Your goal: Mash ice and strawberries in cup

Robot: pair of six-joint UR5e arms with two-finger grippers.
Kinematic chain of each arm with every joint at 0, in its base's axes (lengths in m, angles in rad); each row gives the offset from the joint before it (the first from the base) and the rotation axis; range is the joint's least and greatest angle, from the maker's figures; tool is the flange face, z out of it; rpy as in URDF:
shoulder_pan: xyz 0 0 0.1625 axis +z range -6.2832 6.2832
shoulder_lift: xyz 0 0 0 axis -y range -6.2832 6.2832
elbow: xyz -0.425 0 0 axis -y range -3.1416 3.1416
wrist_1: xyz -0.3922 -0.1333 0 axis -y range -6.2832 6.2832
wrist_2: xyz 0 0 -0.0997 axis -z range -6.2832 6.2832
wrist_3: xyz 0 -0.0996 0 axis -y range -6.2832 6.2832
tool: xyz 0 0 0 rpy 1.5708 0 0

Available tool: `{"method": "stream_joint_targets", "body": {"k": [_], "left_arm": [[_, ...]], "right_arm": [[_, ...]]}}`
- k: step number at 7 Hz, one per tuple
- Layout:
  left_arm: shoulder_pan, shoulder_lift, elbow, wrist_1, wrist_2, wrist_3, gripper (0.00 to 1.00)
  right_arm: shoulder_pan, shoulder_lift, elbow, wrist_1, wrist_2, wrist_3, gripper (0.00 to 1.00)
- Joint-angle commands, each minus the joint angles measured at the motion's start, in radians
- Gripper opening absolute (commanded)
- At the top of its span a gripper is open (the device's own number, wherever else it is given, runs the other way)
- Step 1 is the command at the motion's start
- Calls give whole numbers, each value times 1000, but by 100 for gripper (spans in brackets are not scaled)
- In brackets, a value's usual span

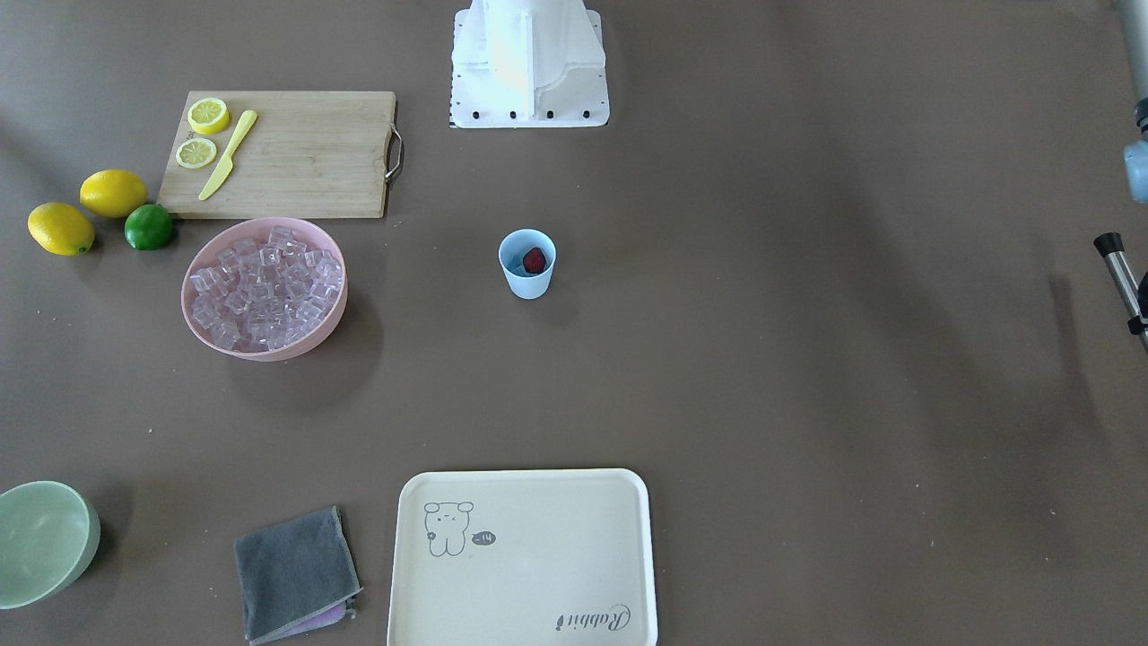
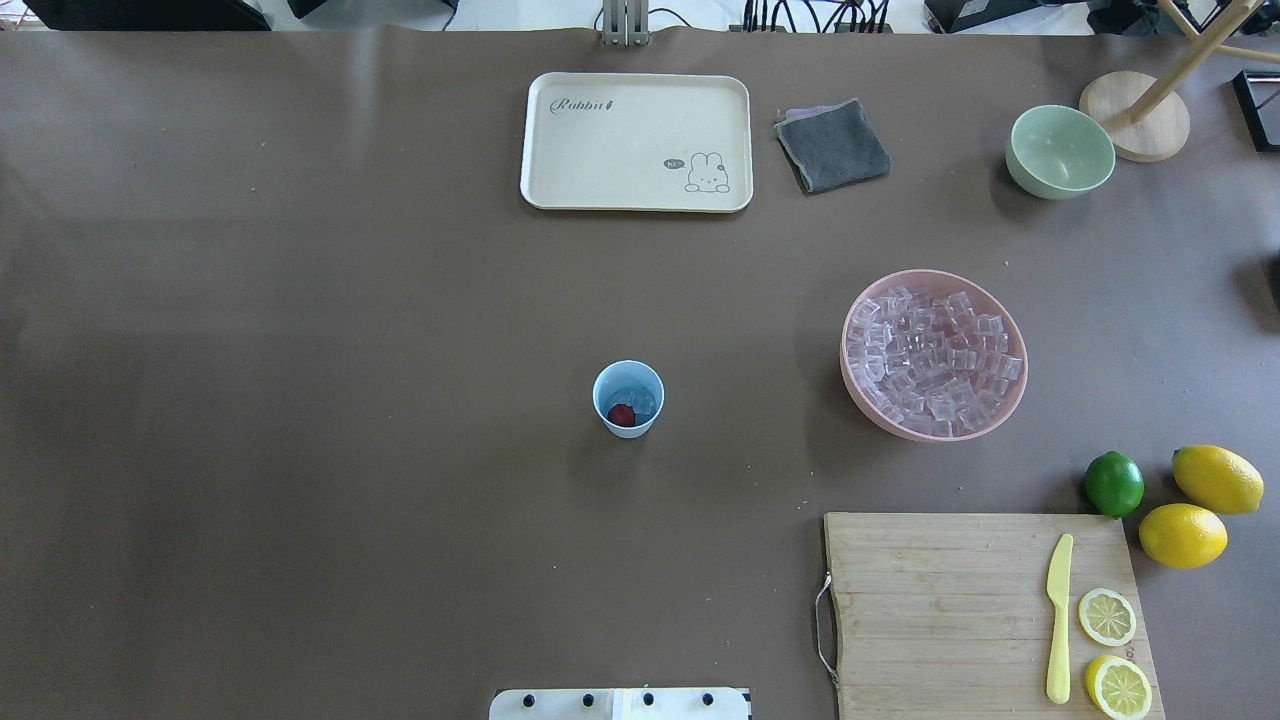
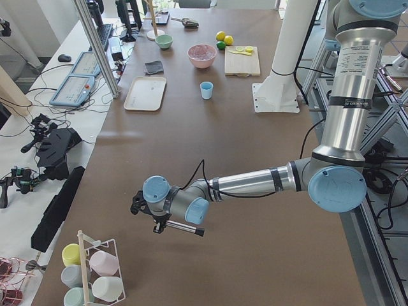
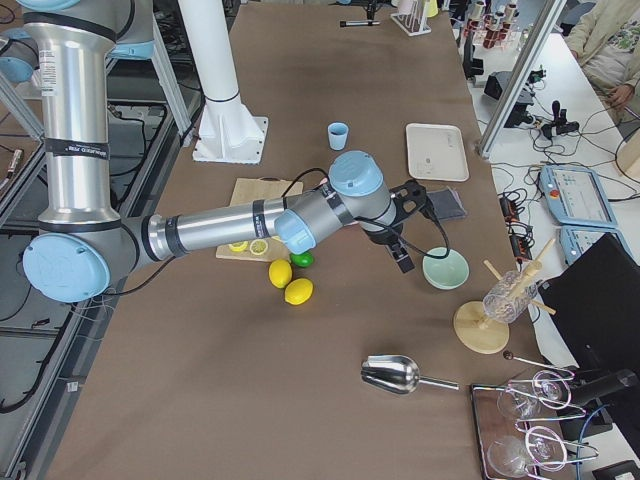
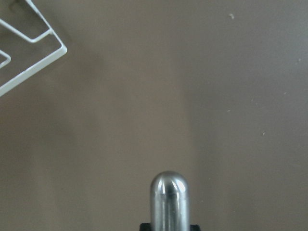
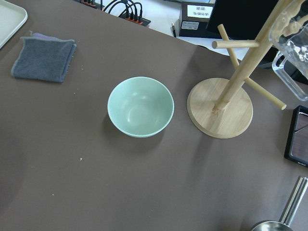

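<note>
The light-blue cup [image 1: 526, 285] [image 2: 628, 430] stands upright mid-table, small in the left side view [image 3: 206, 90]. Inside it lie a red strawberry [image 1: 534, 260] [image 2: 621, 416] and a few pieces of ice [image 2: 640, 400]. A heap of ice [image 1: 265, 285] [image 2: 935, 360] fills the pink bowl [image 2: 872, 412]. My left gripper [image 3: 158, 222] is far from the cup, near the table's left end, shut on a metal masher rod [image 3: 182, 228] [image 5: 168, 197] [image 1: 1119, 269]. My right gripper [image 4: 402, 250] hovers over the pale-green bowl [image 6: 140, 107]; I cannot tell whether it is open or shut.
A cutting board [image 2: 985, 610] holds lemon slices and a yellow knife [image 2: 1059, 620]; two lemons and a lime [image 2: 1114, 483] lie beside it. A cream tray [image 2: 636, 140] and grey cloth [image 2: 832, 146] sit at the far edge. A wooden stand [image 6: 220, 108], metal scoop [image 4: 395, 374] and cup rack [image 3: 95, 268] occupy the table ends.
</note>
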Motion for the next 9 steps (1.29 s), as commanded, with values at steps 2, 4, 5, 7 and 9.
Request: {"method": "stream_joint_targets", "body": {"k": [2,4,5,7,9], "left_arm": [[61,-16,64,3,18,0,0],[67,-36,91,18,16,0,0],[66,-57,88,64,16,0,73],[54,-63,82,78,13,-12,98],[-21,-73,-32,191,4,-12,98]], "right_arm": [[-13,2,6,0,0,-2,100],[-19,12,6,0,-8,-3,100],[-19,16,4,0,-9,-3,100],[-19,15,3,0,-11,-3,100],[-19,15,3,-5,-11,-3,100]]}}
